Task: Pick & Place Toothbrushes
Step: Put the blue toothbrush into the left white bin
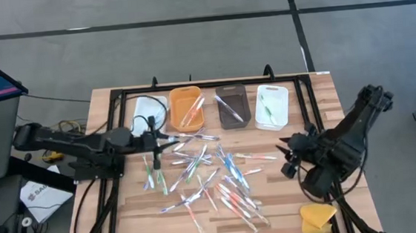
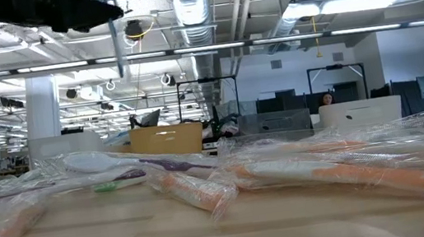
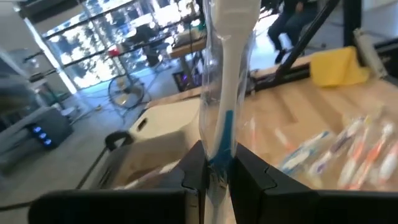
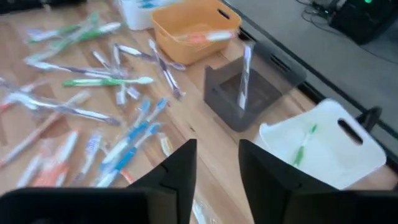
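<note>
Table [image 1: 134, 212] carries four trays along the far edge: white tray [image 1: 146, 110], orange tray [image 1: 186, 107], dark tray [image 1: 231, 107], second white tray [image 1: 272, 106]; loose toothbrushes [image 1: 205, 178] are scattered over the middle. Left gripper [image 1: 155, 138] hangs just beside the first white tray, fingers [image 3: 194, 171] pinched narrow on a wrapped blue-and-white toothbrush [image 3: 225, 93] that stands up out of the jaws, held near one end. Main risk, as I judge it: with so little of the handle in the grip and a slick wrapper, the brush may pivot or slip during the carry and land across a tray rim or back on the pile. Second risk: release over the wrong tray, since the trays sit close together. Right gripper [image 1: 294, 156] sits near the table's right side, past the pile's edge, fingers [image 4: 174, 174] apart and holding nothing; the nearest loose brushes lie just ahead of it, not touching.
</note>
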Controlling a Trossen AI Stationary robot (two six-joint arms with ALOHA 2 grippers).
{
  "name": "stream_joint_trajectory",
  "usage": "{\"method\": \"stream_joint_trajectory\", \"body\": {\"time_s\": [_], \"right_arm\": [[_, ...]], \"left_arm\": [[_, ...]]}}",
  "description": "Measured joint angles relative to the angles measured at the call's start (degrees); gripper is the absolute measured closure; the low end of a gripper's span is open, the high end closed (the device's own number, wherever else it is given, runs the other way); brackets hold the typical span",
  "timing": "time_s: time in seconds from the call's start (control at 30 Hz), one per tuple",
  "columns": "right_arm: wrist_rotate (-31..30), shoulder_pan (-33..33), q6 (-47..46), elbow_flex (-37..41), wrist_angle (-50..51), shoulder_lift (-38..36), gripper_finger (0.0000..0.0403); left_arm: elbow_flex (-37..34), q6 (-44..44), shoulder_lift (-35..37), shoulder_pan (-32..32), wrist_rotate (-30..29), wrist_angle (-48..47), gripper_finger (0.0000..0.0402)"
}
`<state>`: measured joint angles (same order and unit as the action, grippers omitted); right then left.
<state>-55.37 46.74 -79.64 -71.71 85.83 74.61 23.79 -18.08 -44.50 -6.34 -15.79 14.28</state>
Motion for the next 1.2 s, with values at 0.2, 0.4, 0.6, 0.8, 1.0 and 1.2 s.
{"method": "stream_joint_trajectory", "body": {"time_s": [0.2,0.4,0.6,0.8,1.0,1.2], "right_arm": [[-4.7,-2.5,7.3,11.4,-16.9,-2.3,0.0317],[-5.1,-7.6,26.9,17.9,-36.9,-2.3,0.0333],[-4.6,-9.8,42.6,21.2,-52.4,-2.4,0.0345],[-2.9,-8.8,47.3,24.3,-58.4,-3.8,0.037],[-0.4,-8.9,49.6,29.0,-64.5,-7.4,0.0398],[4.3,-9.1,57.5,34.4,-78.6,-11.0,0.0401]], "left_arm": [[3.3,-0.1,4.4,7.6,-0.4,-12.3,0.0367],[10.2,1.0,3.1,19.5,3.1,-25.7,0.0367],[14.7,12.5,-0.2,28.5,2.1,-33.1,0.0367],[15.0,10.6,-2.6,31.7,5.7,-33.8,0.0367],[18.1,9.1,-3.0,35.5,4.0,-42.0,0.0367],[20.8,11.0,-3.0,38.3,6.0,-47.1,0.0367]]}}
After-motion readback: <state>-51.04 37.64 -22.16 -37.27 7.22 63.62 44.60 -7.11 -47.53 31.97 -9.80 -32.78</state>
